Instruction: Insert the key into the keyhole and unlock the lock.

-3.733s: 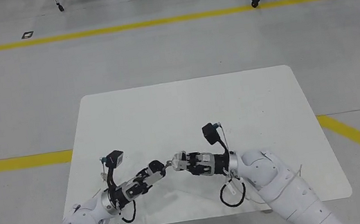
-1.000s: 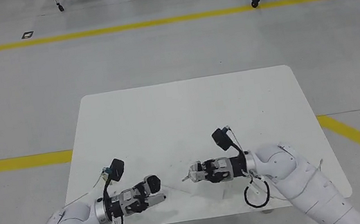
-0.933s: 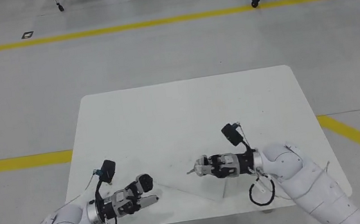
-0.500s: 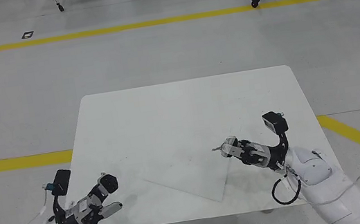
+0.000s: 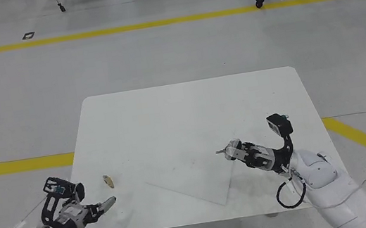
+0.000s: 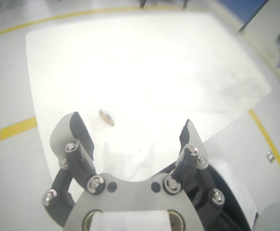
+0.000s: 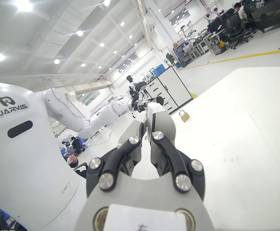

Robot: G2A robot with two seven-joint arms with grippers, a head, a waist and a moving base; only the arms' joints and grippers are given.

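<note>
A small brass padlock (image 5: pixel 108 179) lies by itself on the white table (image 5: pixel 189 106), near the near-left corner. My left gripper (image 5: pixel 102 206) is open and holds nothing, near that corner and a short way from the lock. In the left wrist view the padlock (image 6: pixel 106 114) lies just ahead of the open left gripper (image 6: pixel 131 120), nearer one finger. My right gripper (image 5: pixel 228 151) is over the table's near-right part, shut, with a thin metal key tip (image 5: pixel 219 152) sticking out. In the right wrist view the shut right gripper (image 7: pixel 147 122) points toward the distant padlock (image 7: pixel 184 116).
A faint square outline (image 5: pixel 193 180) marks the table's surface between the two arms. The table's near edge (image 5: pixel 213 220) runs close to both forearms. Yellow floor lines (image 5: pixel 13 166) pass on either side of the table.
The arms have drawn apart. My left gripper has let go of the padlock and pulled back to the near-left corner. The right gripper has not moved in the last half second.
</note>
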